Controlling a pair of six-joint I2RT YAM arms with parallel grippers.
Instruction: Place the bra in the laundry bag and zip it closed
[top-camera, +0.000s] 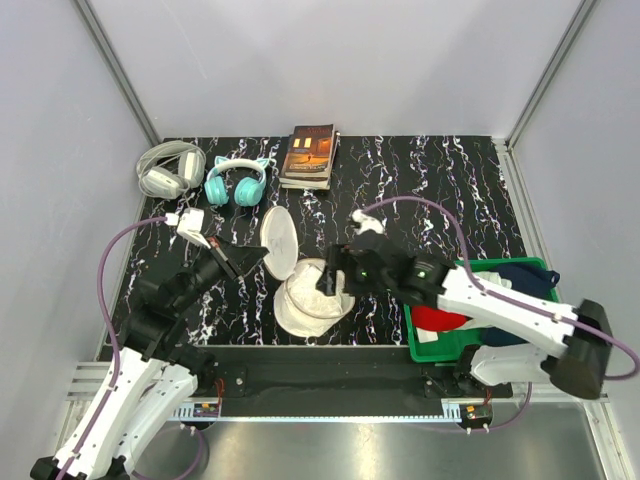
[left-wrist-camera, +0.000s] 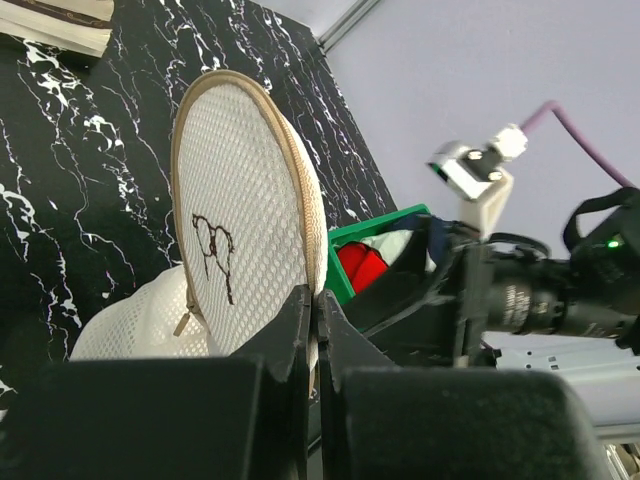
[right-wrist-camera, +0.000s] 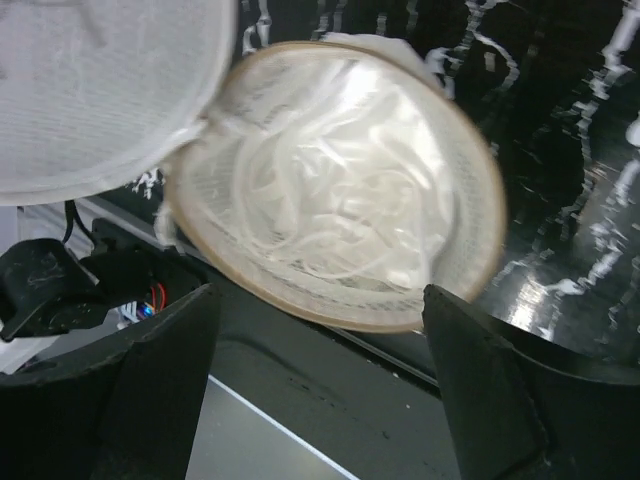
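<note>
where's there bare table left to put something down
Widest bare patch: back right of the table, between the book and the right wall, behind the green bin. A narrower strip lies between the book and the laundry bag. Crowded: front centre, where the left hand and right hand meet at the bag, and back left by the teal headphones.

teal headphones (top-camera: 236, 183), book (top-camera: 310, 155) — green bin (top-camera: 416, 342)

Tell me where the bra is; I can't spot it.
Right wrist view: the bra lies inside the laundry bag's open lower half, near the table's front edge, left of the green bin.
</note>
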